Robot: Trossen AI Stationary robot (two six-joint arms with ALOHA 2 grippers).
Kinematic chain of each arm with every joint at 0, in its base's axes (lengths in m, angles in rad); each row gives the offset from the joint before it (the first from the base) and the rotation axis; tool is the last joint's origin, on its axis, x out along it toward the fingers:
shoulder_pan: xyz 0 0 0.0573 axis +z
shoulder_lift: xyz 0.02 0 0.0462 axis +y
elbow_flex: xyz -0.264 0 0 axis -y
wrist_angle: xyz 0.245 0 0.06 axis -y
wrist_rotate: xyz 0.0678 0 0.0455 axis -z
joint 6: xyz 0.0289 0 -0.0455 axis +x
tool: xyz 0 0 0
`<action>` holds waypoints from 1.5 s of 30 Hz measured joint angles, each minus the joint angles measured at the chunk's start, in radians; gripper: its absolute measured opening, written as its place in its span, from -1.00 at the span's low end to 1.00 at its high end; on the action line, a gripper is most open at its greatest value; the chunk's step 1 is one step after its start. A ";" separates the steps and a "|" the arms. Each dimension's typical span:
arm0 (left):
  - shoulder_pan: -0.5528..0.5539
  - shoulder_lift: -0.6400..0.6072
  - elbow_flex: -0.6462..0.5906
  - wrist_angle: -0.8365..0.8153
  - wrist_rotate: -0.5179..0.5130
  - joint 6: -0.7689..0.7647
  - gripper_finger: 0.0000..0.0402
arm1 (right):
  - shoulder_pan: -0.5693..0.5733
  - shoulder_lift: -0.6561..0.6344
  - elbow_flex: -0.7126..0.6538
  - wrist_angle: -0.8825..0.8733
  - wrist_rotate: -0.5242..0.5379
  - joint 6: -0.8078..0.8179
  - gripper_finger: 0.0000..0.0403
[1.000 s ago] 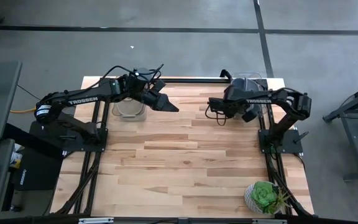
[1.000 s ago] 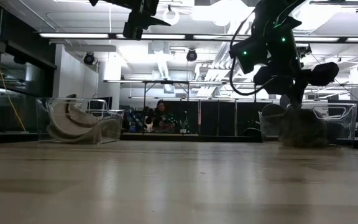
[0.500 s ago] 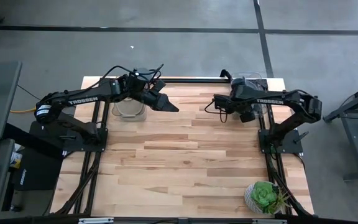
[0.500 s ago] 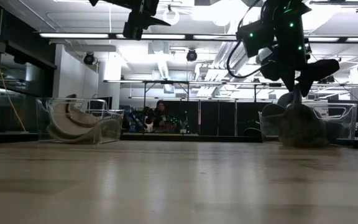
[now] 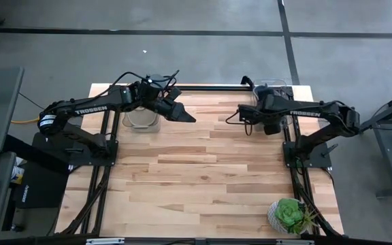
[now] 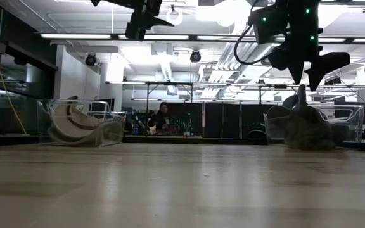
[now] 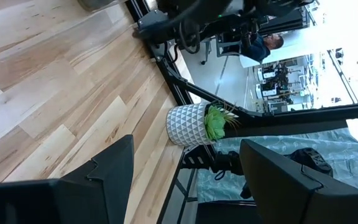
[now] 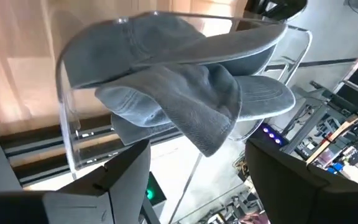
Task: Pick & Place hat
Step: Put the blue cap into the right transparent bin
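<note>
Here, right gripper (image 6: 309,77) above hat (image 6: 304,126), jaws apart, empty

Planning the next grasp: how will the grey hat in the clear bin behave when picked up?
The grey hat probably handles floppy: its fabric sags in folds over the clear bin wall. It looks light, and the brim seems stiffer, holding its curve. The open right pincer hangs above it.
</note>
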 joint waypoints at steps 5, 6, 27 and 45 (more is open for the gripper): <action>0.000 0.000 0.000 0.000 0.000 0.000 0.25 | 0.029 0.000 0.056 -0.024 0.006 0.122 0.28; 0.000 0.000 0.000 0.000 0.000 0.000 0.25 | 0.033 0.000 0.073 -0.036 0.011 0.159 0.28; 0.000 0.000 0.000 0.002 0.000 0.000 0.25 | 0.020 -0.150 0.081 0.106 -0.366 1.502 -0.41; 0.000 0.000 0.000 0.000 0.020 0.000 0.25 | 0.019 -0.149 -0.156 0.248 -0.169 1.622 0.01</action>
